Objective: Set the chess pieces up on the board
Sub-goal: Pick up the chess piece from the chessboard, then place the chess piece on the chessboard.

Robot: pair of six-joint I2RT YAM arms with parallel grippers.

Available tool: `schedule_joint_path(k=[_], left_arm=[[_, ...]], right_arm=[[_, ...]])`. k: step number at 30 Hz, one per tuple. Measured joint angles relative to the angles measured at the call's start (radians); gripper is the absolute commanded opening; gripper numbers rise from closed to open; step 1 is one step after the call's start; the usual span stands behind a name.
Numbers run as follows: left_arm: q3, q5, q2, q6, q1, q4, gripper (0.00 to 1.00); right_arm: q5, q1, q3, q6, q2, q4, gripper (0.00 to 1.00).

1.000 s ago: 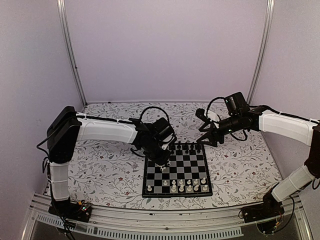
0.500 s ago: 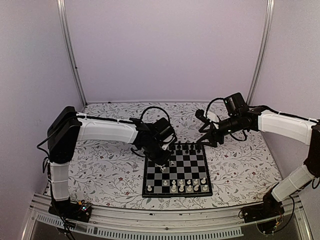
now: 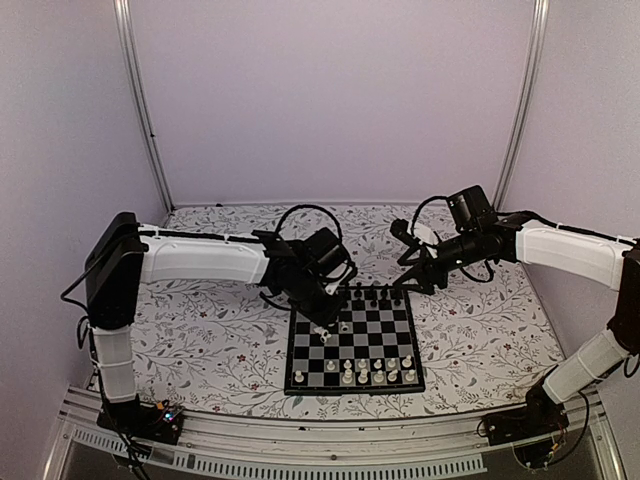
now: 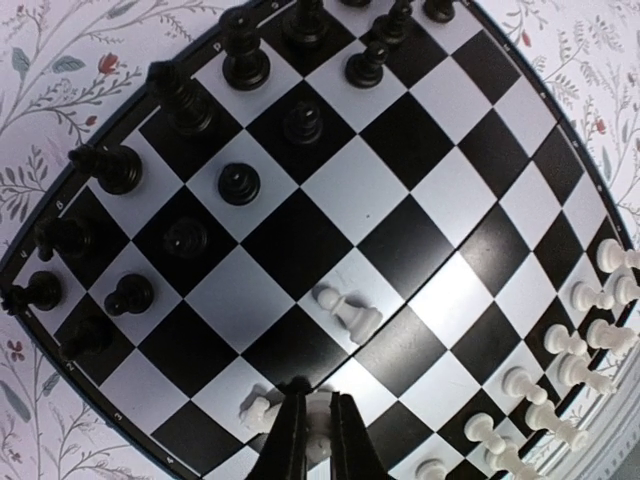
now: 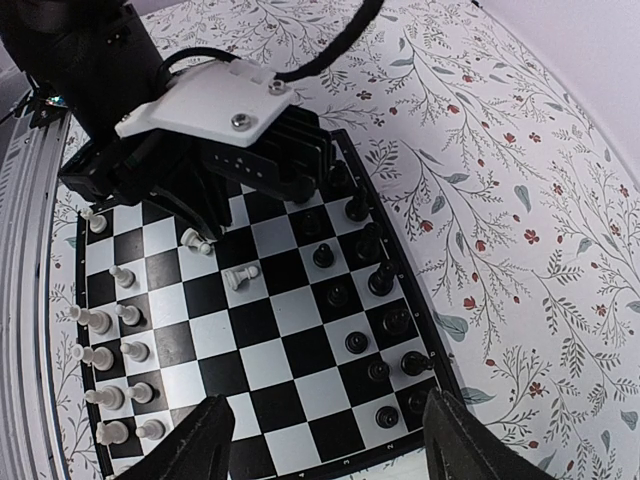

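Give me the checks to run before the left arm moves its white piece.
1. Left gripper shut on the white piece: ok.
2. Piece lifted off the board: cannot tell.
3. White pawn mid-board upright: not ok, it lies on its side.
4. Empty squares beside the standing white pieces: ok.
5. Right gripper open, empty, apart from the left gripper: ok.
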Motion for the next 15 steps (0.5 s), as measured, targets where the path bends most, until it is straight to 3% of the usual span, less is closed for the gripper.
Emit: schedule_joint_path(k=[15], left_arm=[[-0.085,-0.018,-0.143,-0.027,-0.103,-0.082,0.00]], right_arm=[[0.000,0.000,0.000,-0.006,0.003,0.000,0.68]])
